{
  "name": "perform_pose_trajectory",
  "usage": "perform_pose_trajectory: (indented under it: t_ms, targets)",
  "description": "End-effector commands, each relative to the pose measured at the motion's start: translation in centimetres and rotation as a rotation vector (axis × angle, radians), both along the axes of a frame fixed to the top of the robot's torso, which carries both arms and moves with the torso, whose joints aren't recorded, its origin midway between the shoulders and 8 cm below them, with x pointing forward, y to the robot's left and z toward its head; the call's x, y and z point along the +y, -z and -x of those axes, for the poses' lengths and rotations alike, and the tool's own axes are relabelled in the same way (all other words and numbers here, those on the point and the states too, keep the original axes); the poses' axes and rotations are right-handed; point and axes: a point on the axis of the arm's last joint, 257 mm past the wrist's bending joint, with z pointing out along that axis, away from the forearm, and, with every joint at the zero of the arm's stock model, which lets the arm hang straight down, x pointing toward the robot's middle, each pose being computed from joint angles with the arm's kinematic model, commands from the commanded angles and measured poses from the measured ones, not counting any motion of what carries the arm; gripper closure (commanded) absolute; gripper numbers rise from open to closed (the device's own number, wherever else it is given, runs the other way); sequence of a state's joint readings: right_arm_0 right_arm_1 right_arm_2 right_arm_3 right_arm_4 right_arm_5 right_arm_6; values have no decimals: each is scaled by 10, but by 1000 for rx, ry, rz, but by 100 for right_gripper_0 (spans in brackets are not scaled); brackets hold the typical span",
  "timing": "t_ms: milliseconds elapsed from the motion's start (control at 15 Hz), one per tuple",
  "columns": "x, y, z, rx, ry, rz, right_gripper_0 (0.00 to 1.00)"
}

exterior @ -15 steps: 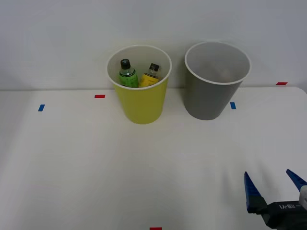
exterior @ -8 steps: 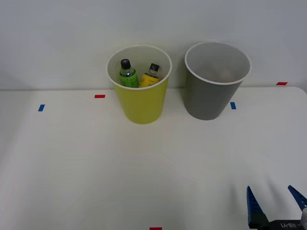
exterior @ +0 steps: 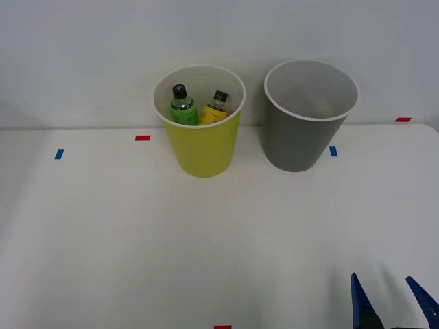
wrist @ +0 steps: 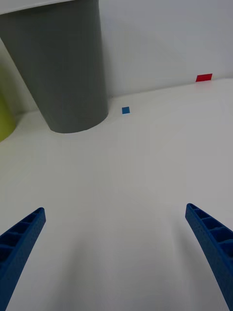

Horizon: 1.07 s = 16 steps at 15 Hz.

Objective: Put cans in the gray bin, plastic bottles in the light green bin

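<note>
Gripper spread and empty at the tabletop's near right corner

Right gripper (exterior: 394, 305) sits low at the near right corner of the tabletop (exterior: 206, 240), its two blue ribbed fingers (wrist: 211, 243) pointing toward the far edge, parted wide with nothing between them. White tabletop runs back to a pale wall.

Against the far edge stand both bins, near each other but apart. Light green bin (exterior: 204, 147) is nearer the middle and holds the plastic bottles (exterior: 199, 106), both upright inside it with black caps showing: the green-labelled one on its left side, the yellow-labelled one just beside it. Gray bin (exterior: 302, 137) stands to its right; no contents are seen in its white inside.

Small tape marks dot the surface: a blue one (exterior: 333, 151) just beside the gray bin's base, a red one (exterior: 402, 119) toward the far right corner.
</note>
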State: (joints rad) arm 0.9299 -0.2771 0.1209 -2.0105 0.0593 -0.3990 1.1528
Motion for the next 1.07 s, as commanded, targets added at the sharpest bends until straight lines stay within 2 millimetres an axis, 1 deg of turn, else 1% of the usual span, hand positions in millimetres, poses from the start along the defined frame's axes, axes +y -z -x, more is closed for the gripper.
perform_pose_trajectory:
  t_ms: [67,200,267,400,600,733,1067]
  targets:
    - [8,7,11,-44,-144,-69,0]
    - [14,5,13,-37,-195,-90,0]
    - [18,5,10,-42,-206,-94,0]
    - [20,5,9,-42,-198,-118,0]
    - [31,6,11,-46,-186,-178,0]
    - [41,8,9,-45,-199,-172,0]
    - [49,17,15,-22,-196,-145,0]
